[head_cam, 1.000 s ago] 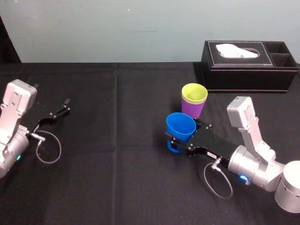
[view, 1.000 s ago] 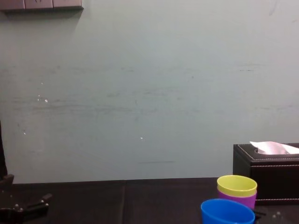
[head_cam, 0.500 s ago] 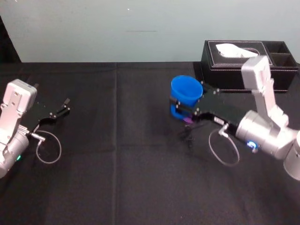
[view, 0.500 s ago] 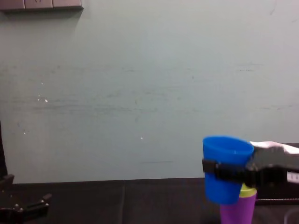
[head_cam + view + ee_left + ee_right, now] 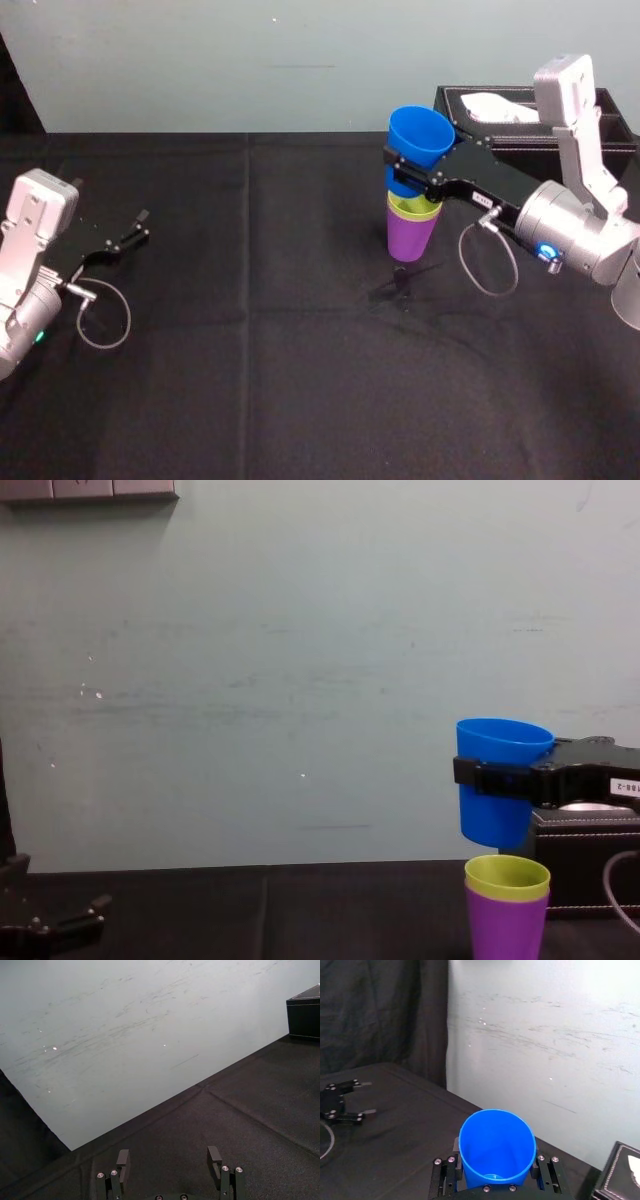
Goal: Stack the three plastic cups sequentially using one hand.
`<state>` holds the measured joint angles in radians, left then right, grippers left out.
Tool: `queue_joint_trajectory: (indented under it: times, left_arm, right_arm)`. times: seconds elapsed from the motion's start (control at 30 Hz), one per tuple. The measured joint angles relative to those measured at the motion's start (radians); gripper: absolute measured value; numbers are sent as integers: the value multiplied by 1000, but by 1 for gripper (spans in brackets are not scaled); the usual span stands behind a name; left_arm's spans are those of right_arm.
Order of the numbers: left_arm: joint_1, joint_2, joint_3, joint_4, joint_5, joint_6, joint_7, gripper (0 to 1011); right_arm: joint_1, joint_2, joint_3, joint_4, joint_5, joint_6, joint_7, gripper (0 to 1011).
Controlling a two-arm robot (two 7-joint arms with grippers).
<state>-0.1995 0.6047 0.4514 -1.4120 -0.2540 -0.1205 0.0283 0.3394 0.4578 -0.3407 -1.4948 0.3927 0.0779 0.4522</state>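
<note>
Since 0.5 s ago the right claw (image 5: 404,172) has lifted the bright blue tapered plastic cup (image 5: 420,135), clamped, above the yellow-green plastic cup (image 5: 412,207) nested in the purple plastic cup (image 5: 411,240). Centre, level, then lower straight; left claw (image 5: 133,230) rests at left, jaws apart

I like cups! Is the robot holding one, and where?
The right gripper clamps the blue cup by its sides, midway up. The left gripper holds nothing.

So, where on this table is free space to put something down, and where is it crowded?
The wide middle of the black cloth, between the open left pincer and the purple cup, is bare. Crowded: the far right, where the right pincer holds the blue cup above the yellow-green cup nested in the purple one, with the tissue box just behind.
</note>
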Motion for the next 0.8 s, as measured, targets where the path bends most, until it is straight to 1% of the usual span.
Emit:
queue_joint_trajectory:
  times: [0.33, 0.8]
  left_arm:
    - [0, 0, 0, 0, 0, 0, 0, 1011]
    - [0, 0, 0, 0, 0, 0, 0, 1011]
  right_arm:
    - [35, -17, -1, 69, -8, -4, -15, 729]
    - [48, -37, -5, 122, -31, -20, -25, 729]
